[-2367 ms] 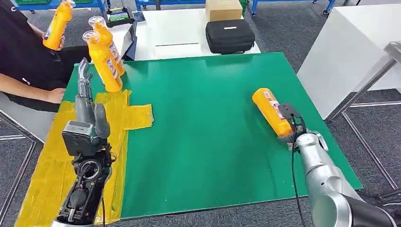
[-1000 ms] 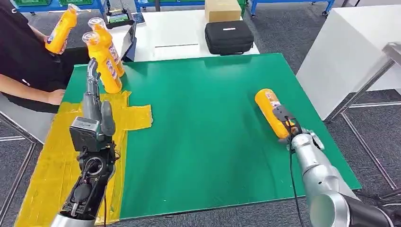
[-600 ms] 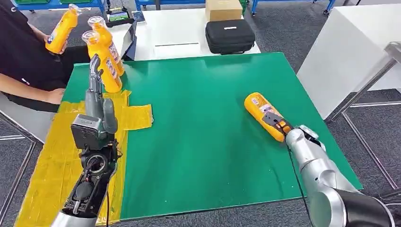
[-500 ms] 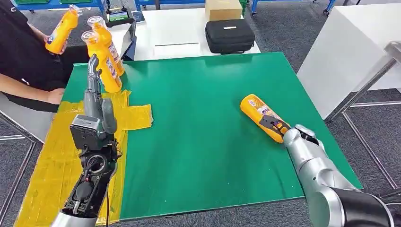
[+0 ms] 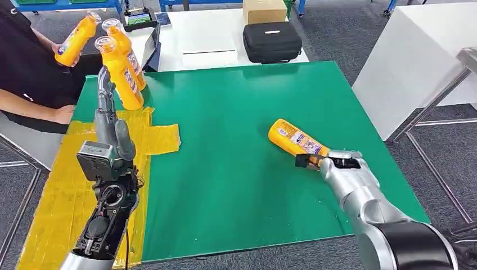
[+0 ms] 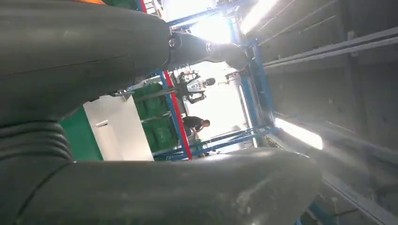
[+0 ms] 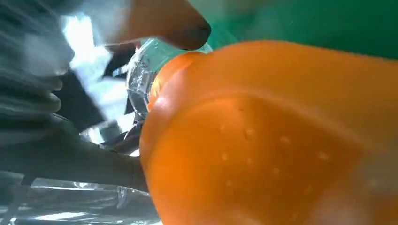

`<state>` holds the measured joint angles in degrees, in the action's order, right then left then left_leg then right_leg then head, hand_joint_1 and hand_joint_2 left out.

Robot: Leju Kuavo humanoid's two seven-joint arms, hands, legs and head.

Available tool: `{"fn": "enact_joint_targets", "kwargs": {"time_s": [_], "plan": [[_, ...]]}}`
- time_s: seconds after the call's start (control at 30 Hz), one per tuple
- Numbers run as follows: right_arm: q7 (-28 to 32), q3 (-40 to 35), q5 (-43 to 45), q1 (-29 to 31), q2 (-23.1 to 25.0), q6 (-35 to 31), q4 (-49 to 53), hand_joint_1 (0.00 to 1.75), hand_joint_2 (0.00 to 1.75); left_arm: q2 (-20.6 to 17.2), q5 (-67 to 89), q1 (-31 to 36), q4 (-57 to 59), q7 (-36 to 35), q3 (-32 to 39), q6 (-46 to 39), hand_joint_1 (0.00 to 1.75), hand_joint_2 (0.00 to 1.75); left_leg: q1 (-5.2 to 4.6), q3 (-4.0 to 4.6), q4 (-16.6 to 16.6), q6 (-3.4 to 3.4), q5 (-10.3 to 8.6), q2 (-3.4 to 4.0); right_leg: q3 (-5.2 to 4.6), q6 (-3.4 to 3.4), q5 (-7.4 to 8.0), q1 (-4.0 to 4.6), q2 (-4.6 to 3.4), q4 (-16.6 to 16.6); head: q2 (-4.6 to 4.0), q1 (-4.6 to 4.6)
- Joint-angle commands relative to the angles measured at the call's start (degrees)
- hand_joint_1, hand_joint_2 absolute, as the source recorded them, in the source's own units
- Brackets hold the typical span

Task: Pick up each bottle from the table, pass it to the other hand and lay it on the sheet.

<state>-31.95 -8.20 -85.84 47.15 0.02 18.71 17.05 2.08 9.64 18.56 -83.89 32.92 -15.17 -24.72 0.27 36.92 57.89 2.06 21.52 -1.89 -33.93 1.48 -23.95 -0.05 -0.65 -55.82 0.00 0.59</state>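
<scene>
An orange bottle (image 5: pixel 294 140) with a printed label lies tilted low over the green table (image 5: pixel 236 185), its base pointing toward the table's middle. My right hand (image 5: pixel 333 163) grips it at the neck end; whether it touches the mat I cannot tell. The right wrist view shows the bottle (image 7: pixel 281 140) close up, with dark fingers (image 7: pixel 51 150) by its clear cap. My left hand (image 5: pixel 107 121) is raised over the yellow sheet (image 5: pixel 56 197), fingers straight up and apart, holding nothing. The left hand (image 6: pixel 94 61) looms close in its wrist view.
Two orange bottles (image 5: pixel 124 76) stand at the sheet's far end. A seated person at far left holds another bottle (image 5: pixel 74 40). Behind the green table are a black case (image 5: pixel 273 40) and a cardboard box (image 5: pixel 264 9). A white table (image 5: pixel 416 62) stands at right.
My right hand has swung the bottle round and carried it leftward toward the table's middle; its base now points left instead of away. The left hand shifted only slightly.
</scene>
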Motion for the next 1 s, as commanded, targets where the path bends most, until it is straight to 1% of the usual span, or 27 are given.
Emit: {"fn": "enact_joint_targets", "kwargs": {"time_s": [0.03,0.17,0.2,0.23,0.27,0.3,0.4,0.5,0.73,0.87,1.0], "plan": [[2.39,-9.51,-3.77,-2.0,2.26,0.16,-4.17,1.75,1.75,-1.69,-1.58,3.5,6.19,1.31,-1.1,-0.22,0.0,0.0,0.02,-0.09,-0.05,-0.1,-0.01,0.14,0.1,-0.03,0.01,0.04,0.03,0.06,0.0,0.02],[2.77,-9.46,-3.68,-2.17,1.38,-0.73,-4.09,1.75,1.75,-1.62,-1.86,3.72,6.56,1.39,-1.52,-0.29,0.0,0.0,0.01,-0.11,-0.1,-0.13,-0.05,0.1,0.12,-0.05,0.01,0.03,0.17,0.1,0.0,0.02],[2.79,-9.7,-3.85,-2.08,1.14,-0.89,-4.02,0.44,1.75,-1.65,-2.03,3.63,6.53,1.48,-1.5,-0.4,0.0,0.0,0.03,-0.1,-0.06,-0.08,-0.03,0.04,0.12,-0.04,0.01,0.04,0.14,0.08,0.0,0.0],[2.8,-9.69,-3.86,-2.03,1.06,-0.87,-4.02,0.44,1.75,-1.67,-2.04,3.62,6.54,1.48,-1.49,-0.41,0.0,0.0,0.0,-0.1,-0.11,-0.14,-0.07,0.08,0.13,-0.05,0.0,0.03,0.25,0.11,0.0,0.02],[3.07,-9.75,-3.88,-1.91,0.97,-1.03,-4.0,0.0,1.75,-1.78,-2.17,3.61,6.54,1.56,-1.55,-0.44,0.0,0.0,0.0,-0.11,-0.08,-0.1,-0.05,0.08,0.12,-0.04,0.01,0.02,0.18,0.09,0.0,0.0],[3.48,-9.27,-3.33,-1.78,1.01,-1.23,-4.05,0.0,0.0,-1.82,-2.33,3.83,6.64,1.6,-1.62,-0.48,0.0,0.0,0.02,-0.1,-0.04,-0.07,-0.02,0.08,0.09,-0.04,0.01,0.03,0.12,0.06,0.0,0.0],[3.83,-9.7,-3.6,-1.82,0.67,-1.03,-4.03,0.0,0.0,-1.85,-2.59,4.06,6.74,1.58,-1.71,-0.44,0.0,0.0,-0.01,-0.04,-0.03,-0.1,-0.03,0.12,0.03,-0.05,0.0,0.01,0.15,0.02,0.0,0.0],[3.83,-9.7,-3.6,-1.82,0.67,-1.03,-4.03,0.0,0.0,-1.85,-2.59,4.06,6.74,1.58,-1.71,-0.44,0.0,0.0,0.02,-0.07,-0.03,-0.06,-0.02,-0.01,0.09,-0.05,0.0,0.03,0.17,0.05,0.0,-0.02],[4.26,-9.77,-3.55,-2.01,0.59,-0.78,-4.02,0.0,0.0,-1.9,-2.81,4.39,6.74,1.6,-1.85,-0.43,0.0,0.0,0.01,-0.1,-0.05,-0.1,-0.03,0.16,0.09,-0.05,0.05,0.02,0.06,0.06,0.0,0.0],[4.2,-9.81,-3.51,-2.53,0.49,-1.45,-3.86,0.0,0.0,-2.1,-2.99,4.68,6.86,1.58,-1.9,-0.48,0.0,0.0,0.03,-0.1,-0.04,-0.13,-0.02,0.21,0.04,-0.16,0.13,0.05,0.0,0.07,0.0,0.0],[4.92,-8.54,-2.1,-2.9,0.77,-3.75,-3.13,0.0,0.0,-2.34,-3.07,4.39,6.41,1.55,-2.0,-0.52,0.0,0.0,0.04,-0.15,-0.06,-0.15,-0.04,0.33,0.04,-0.22,0.19,0.07,-0.12,0.09,0.0,0.0]]}}
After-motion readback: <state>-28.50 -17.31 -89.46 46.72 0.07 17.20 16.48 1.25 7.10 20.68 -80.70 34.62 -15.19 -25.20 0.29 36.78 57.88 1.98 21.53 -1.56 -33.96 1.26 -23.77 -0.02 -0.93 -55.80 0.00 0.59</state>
